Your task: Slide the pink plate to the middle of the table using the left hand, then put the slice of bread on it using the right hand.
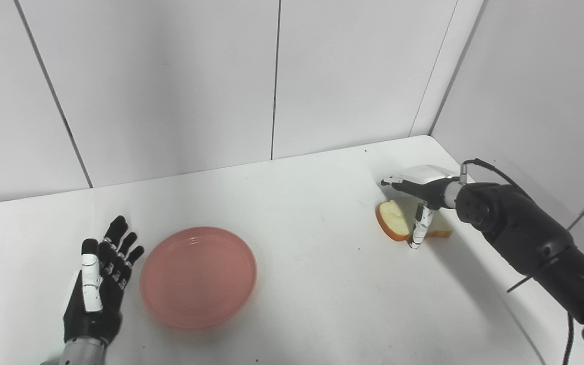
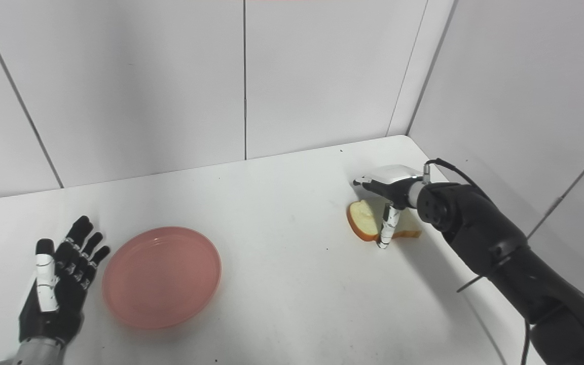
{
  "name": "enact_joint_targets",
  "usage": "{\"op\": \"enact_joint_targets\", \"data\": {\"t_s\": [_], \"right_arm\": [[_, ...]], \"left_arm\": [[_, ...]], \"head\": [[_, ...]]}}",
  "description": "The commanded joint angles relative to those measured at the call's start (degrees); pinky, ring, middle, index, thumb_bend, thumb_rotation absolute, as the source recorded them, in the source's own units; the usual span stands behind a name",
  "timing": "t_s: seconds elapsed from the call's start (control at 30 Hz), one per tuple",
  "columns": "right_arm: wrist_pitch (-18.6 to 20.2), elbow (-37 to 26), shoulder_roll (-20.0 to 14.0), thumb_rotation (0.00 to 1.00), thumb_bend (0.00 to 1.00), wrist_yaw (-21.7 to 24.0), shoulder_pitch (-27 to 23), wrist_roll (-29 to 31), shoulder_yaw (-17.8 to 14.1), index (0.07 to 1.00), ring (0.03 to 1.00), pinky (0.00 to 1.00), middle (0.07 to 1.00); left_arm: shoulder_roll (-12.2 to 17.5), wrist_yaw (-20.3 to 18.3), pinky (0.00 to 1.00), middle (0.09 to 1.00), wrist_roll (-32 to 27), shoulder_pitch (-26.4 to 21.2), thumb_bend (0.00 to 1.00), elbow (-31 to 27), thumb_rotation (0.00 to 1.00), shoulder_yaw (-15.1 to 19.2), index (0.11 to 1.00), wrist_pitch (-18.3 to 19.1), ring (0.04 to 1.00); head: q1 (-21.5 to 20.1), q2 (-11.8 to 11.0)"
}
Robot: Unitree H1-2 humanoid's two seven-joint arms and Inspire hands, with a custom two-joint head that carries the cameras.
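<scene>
The pink plate lies empty on the white table, left of the middle. My left hand rests just left of the plate, palm up and open, its fingertips a small gap from the rim. The slice of bread lies on the table at the far right. My right hand hovers over the bread. Its fingers stretch out above the far side and its thumb points down against the near edge. The hand is open and straddles the slice, which still rests on the table. The hand hides part of the bread.
White wall panels close off the back and the right side of the table. The table's right edge runs under my right arm. A black cable loops off the right wrist.
</scene>
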Motion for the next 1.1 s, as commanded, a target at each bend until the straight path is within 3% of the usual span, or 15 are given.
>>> {"op": "enact_joint_targets", "data": {"t_s": [0.0, 0.07, 0.13, 0.2, 0.3, 0.37, 0.5, 0.7, 0.9, 1.07], "right_arm": [[-1.0, 0.1, -0.8, 0.01, 0.88, -2.1, -0.5, 0.2, -1.3, 0.868, 0.847, 0.73, 0.901], [-1.9, 0.4, -0.5, 0.00, 0.78, -3.9, -0.3, 0.5, -1.9, 0.780, 0.728, 0.60, 0.824], [-2.6, 0.8, -0.4, 0.00, 0.60, -5.7, -0.2, 0.6, -2.4, 0.619, 0.540, 0.45, 0.552], [-2.3, 0.6, -0.2, 0.00, 0.54, -7.5, -0.2, 0.0, -2.7, 0.535, 0.458, 0.37, 0.472], [-3.1, 0.5, -0.2, 0.00, 0.52, -10.1, 0.0, -0.4, -3.1, 0.466, 0.531, 0.44, 0.528], [-3.6, 0.4, -0.2, 0.00, 0.53, -11.0, 0.1, -0.1, -3.4, 0.480, 0.565, 0.47, 0.502], [-3.7, -0.6, 0.1, 0.00, 0.53, -12.4, 0.2, 0.0, -4.3, 0.466, 0.507, 0.42, 0.519], [-7.4, -3.1, -0.1, 0.00, 0.53, -14.9, 0.6, 2.5, -6.9, 0.489, 0.436, 0.37, 0.482], [-5.2, -12.2, 1.3, 0.00, 0.53, -13.9, 0.8, 3.5, -9.9, 0.482, 0.461, 0.40, 0.497], [-7.8, -14.9, 3.2, 0.00, 0.53, -14.9, -0.4, 3.4, -10.0, 0.481, 0.451, 0.39, 0.495]], "left_arm": [[-0.4, 0.1, 0.93, 0.992, -0.3, 0.6, 0.75, -0.4, 1.00, -0.1, 0.902, 0.8, 0.970], [-0.4, 0.2, 0.93, 0.992, -0.2, 0.6, 0.74, -0.6, 1.00, -0.2, 0.902, 0.9, 0.973], [-0.5, 0.2, 0.92, 0.990, -0.2, 0.6, 0.74, -0.5, 1.00, -0.2, 0.899, 0.8, 0.969], [-0.5, 0.1, 0.91, 0.989, -0.2, 0.7, 0.74, -0.8, 1.00, -0.3, 0.897, 0.8, 0.969], [-0.5, 0.1, 0.93, 0.995, -0.3, 0.8, 0.74, -1.2, 1.00, -0.3, 0.901, 1.4, 0.980], [-0.6, 0.1, 0.93, 0.996, -0.4, 0.8, 0.74, -1.2, 1.00, -0.3, 0.904, 1.4, 0.984], [-0.5, 0.2, 0.93, 0.993, -0.1, 0.9, 0.74, -1.3, 1.00, -0.3, 0.903, 1.5, 0.979], [-0.6, 0.2, 0.93, 0.992, 0.2, 0.8, 0.76, -0.9, 1.00, -0.5, 0.905, 1.3, 0.973], [-1.0, 0.2, 0.93, 0.997, 0.1, 1.0, 0.75, -1.4, 1.00, -0.6, 0.909, 1.6, 0.971], [-1.4, 0.7, 0.92, 0.993, 0.5, 1.1, 0.74, -1.5, 1.00, -0.7, 0.910, 1.4, 0.961]], "head": [[0.0, 0.2], [0.0, 0.2], [0.0, 0.2], [0.0, 0.3], [0.0, 0.3], [0.0, 0.3], [0.0, 0.3], [0.7, 0.9], [1.1, 0.9], [2.1, 0.8]]}}
